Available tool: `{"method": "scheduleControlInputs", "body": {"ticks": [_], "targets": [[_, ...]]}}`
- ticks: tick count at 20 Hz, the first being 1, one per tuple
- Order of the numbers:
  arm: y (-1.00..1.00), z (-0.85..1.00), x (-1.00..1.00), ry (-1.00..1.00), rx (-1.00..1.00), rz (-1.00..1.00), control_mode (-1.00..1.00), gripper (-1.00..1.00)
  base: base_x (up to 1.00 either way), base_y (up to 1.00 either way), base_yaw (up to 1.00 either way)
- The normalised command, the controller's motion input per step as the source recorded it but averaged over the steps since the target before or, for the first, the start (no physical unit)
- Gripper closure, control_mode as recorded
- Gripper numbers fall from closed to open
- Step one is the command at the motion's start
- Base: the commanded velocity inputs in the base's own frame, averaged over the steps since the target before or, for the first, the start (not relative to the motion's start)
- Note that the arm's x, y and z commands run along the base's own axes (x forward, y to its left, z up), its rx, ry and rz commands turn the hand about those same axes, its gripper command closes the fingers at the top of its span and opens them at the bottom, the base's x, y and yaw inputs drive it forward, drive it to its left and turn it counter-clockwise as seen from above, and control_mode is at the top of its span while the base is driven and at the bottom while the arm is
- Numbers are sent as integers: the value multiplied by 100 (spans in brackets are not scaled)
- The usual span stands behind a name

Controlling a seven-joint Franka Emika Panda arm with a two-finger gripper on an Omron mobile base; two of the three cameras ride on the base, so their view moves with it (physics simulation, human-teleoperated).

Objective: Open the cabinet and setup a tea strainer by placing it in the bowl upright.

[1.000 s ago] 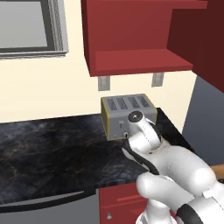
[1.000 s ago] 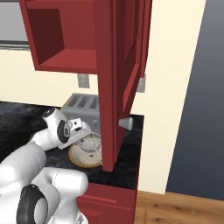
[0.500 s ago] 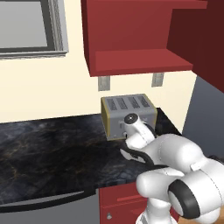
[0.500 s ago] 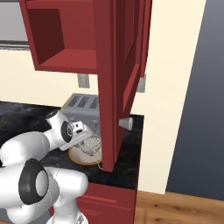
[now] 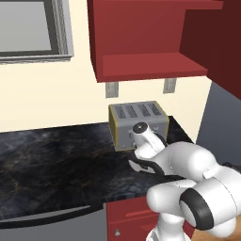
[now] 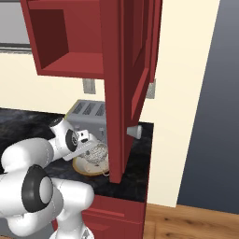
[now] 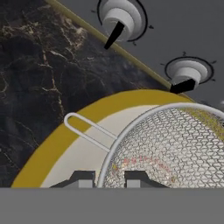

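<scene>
Premises: a rendered domestic kitchen. A dark marbled stone counter (image 5: 56, 160) runs along a cream wall (image 5: 47, 94). Above it hangs a dark red cabinet (image 6: 70, 42), its raised-panel door (image 6: 133, 88) swung open with a round silver knob (image 6: 135, 132). A silver four-slot toaster (image 5: 139, 123) stands on the counter against the wall; the hand view shows its two dials (image 7: 120, 19). A grey-framed window (image 5: 35, 30) sits at upper left. Red base units (image 6: 116, 219) stand below the counter, on a wood floor (image 6: 196, 224). A cream bowl (image 6: 88, 165) rests beside the toaster.
</scene>
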Motion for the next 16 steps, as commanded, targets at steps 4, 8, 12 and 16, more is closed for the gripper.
{"method": "scheduleControlInputs", "body": {"ticks": [4, 8, 12, 16], "targets": [[0, -2, -3, -2, 1, 0, -100, 100, 0, 0, 0], [0, 0, 0, -5, 1, 0, -100, -100, 0, 0, 0], [0, 0, -1, -9, 0, 0, -100, -100, 0, 0, 0], [0, 0, -2, -9, 0, 0, -100, -100, 0, 0, 0]]}}
